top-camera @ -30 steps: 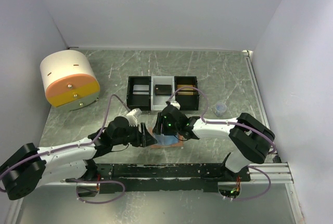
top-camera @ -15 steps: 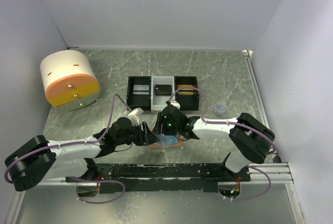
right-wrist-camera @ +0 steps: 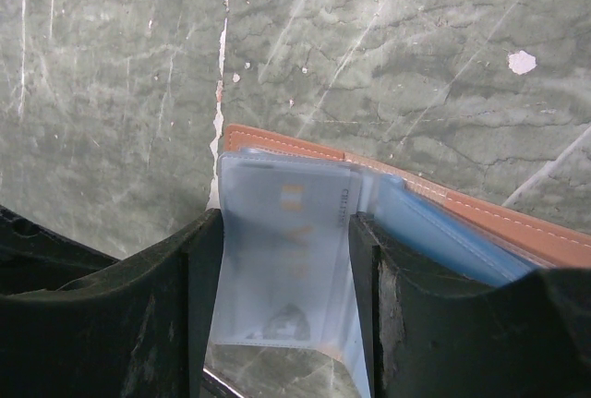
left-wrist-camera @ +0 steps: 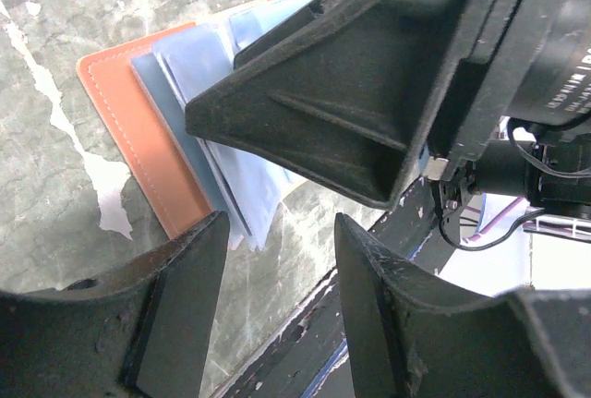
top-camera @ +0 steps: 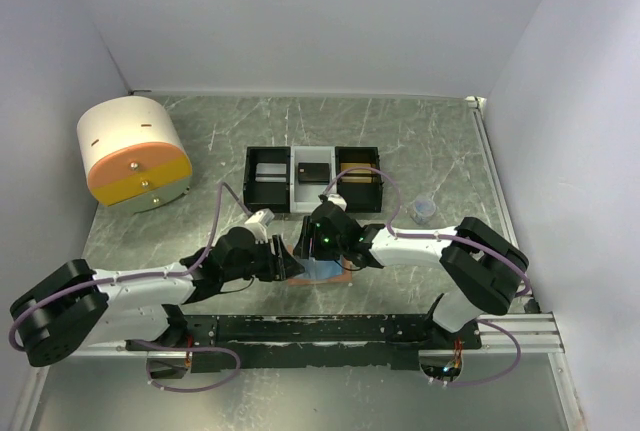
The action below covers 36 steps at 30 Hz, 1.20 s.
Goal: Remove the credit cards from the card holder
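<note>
The salmon-orange card holder lies open on the marble near the front edge, its light blue sleeves fanned upward. My right gripper comes down on it from above and is shut across one translucent sleeve, whose edges touch both fingers. A credit card with faint orange lettering shows through that sleeve. My left gripper is low at the holder's left corner and open, with only bare marble between its fingers. The orange cover lies just beyond its left finger. From above, the two grippers almost meet over the holder.
A black-and-white three-compartment tray stands just behind the card holder. A round white and orange drawer unit sits at the far left. A small bluish cup is to the right. The black base rail runs close in front.
My left gripper has closed in a little on the holder's left side and its jaws have narrowed slightly. The right gripper and the sleeve have not moved.
</note>
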Each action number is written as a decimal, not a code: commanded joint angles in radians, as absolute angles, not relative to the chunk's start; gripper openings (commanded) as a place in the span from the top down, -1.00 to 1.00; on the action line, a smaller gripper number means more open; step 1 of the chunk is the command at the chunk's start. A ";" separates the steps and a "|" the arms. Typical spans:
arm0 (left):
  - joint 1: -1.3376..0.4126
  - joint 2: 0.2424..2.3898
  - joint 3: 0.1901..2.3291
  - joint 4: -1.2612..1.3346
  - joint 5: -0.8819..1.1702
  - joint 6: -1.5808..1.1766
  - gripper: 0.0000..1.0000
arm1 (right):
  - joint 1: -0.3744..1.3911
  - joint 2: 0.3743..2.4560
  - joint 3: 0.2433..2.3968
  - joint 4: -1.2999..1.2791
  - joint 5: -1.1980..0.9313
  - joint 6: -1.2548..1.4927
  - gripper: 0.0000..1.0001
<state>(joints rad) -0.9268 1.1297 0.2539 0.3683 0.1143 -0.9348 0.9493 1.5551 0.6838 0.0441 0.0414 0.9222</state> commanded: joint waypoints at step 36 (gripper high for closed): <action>-0.961 1.324 0.339 0.570 0.156 -0.941 0.08 | 0.917 1.461 0.591 0.048 -0.088 0.956 -0.41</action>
<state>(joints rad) -0.9550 1.2964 0.3008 0.4690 0.1471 -0.9363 0.9115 1.4815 0.6098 0.0883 -0.0574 0.9474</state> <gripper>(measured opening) 0.453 0.691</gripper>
